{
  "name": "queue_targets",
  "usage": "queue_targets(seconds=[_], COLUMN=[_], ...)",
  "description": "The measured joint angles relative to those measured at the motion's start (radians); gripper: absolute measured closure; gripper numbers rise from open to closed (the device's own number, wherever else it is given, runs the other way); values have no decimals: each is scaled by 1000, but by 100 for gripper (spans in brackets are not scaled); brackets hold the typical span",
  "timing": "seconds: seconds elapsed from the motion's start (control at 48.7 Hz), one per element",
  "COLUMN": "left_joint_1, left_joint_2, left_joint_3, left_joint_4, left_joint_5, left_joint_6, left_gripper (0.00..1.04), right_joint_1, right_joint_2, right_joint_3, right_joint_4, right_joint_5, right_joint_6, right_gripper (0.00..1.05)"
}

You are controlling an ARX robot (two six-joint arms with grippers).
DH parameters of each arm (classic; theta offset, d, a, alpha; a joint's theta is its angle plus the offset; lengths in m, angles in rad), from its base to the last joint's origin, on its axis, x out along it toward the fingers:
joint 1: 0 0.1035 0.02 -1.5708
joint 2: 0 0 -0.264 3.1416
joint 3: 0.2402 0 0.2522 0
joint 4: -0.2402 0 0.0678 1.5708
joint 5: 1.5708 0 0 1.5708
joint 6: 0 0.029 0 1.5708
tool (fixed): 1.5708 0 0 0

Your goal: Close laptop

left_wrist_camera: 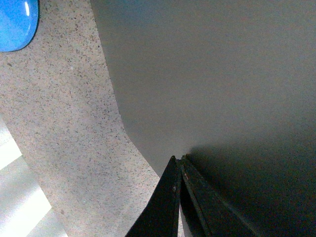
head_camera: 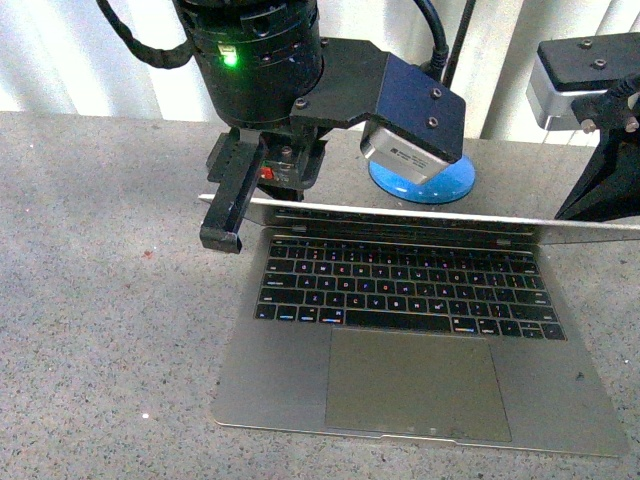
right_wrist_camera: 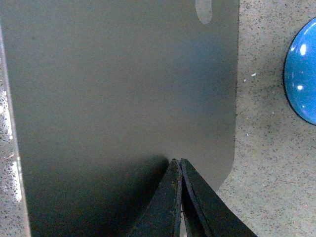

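Speckled grey table (head_camera: 100, 320) holds the laptop (head_camera: 420, 385), lid partly lowered, not yet shut. Left gripper (left_wrist_camera: 178, 160) and right gripper (right_wrist_camera: 177, 162), fingers together, touch the lid's back.

A grey, finely speckled, stone-like surface (head_camera: 100, 330) filled the scene from the near edge to the far side, matte and evenly lit. Beyond its far edge stood a white backdrop (head_camera: 50, 60) of vertical folds or ribs, brightly lit and spanning from left to right.
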Motion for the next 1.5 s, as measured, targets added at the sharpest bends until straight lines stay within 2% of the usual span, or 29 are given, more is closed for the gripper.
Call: queue_targets(seconds=[0.555,1.5], left_joint_1=[-18,-82], left_joint_2=[-14,84], left_joint_3=[-130,-277], left_joint_4=[101,277], left_joint_5=[39,137], left_joint_6=[-17,-121], left_gripper=[101,101], right_joint_1=[8,51], right_joint_2=[19,121], right_joint_3=[-67,-260], right_joint_4=[63,261], right_joint_5=[-3,-56], right_joint_6=[0,53], right_gripper=[102,102])
